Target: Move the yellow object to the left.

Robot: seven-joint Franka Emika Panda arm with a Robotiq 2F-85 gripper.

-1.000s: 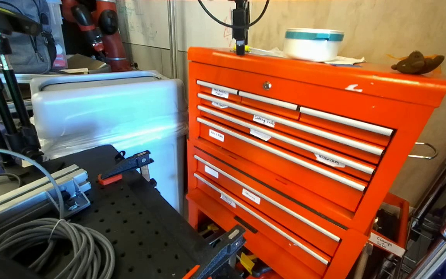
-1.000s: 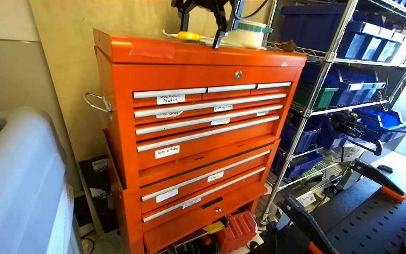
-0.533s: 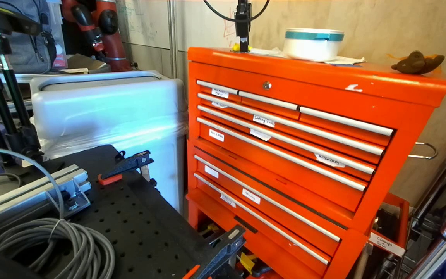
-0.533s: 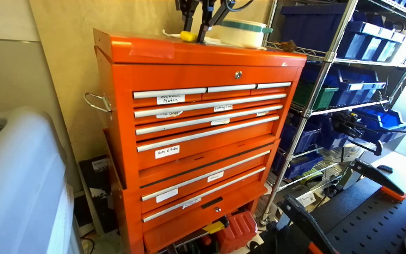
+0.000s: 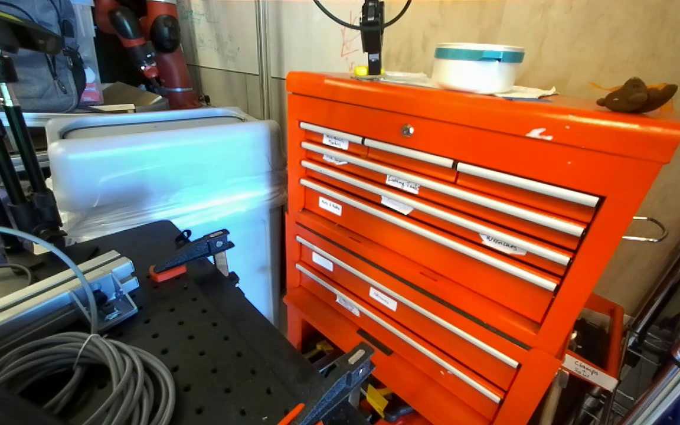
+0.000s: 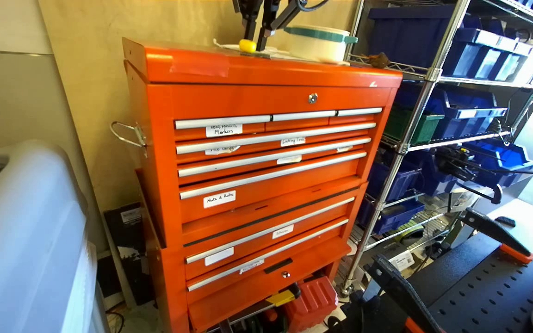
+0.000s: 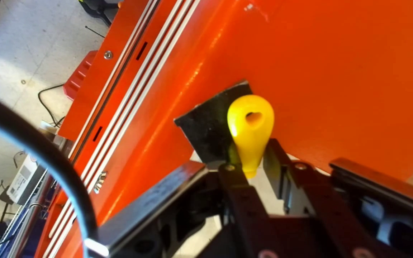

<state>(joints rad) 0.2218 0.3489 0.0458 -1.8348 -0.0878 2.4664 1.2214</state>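
The yellow object (image 7: 251, 129) is a smooth teardrop shape with a hole in its broad end. In the wrist view its narrow neck lies between the fingers of my gripper (image 7: 252, 152), which is shut on it. Both exterior views show the yellow object (image 6: 247, 46) on or just over the top of the red tool chest (image 6: 192, 64); whether it touches cannot be told. My gripper (image 6: 255, 42) reaches down from above, its upper part out of frame. A flat black piece (image 7: 210, 120) lies beneath and beside the yellow object; whether the two are joined is unclear.
A white tub with a teal rim (image 5: 477, 68) stands close beside the gripper on the chest. Farther along lies a brown lumpy object (image 5: 638, 96). White paper or cloth (image 6: 229, 46) lies around the yellow object. A metal shelf rack (image 6: 426, 92) adjoins the chest.
The jaws have come together from wide apart onto the yellow object. The yellow object has turned and shifted slightly, now showing its rounder end in an exterior view.
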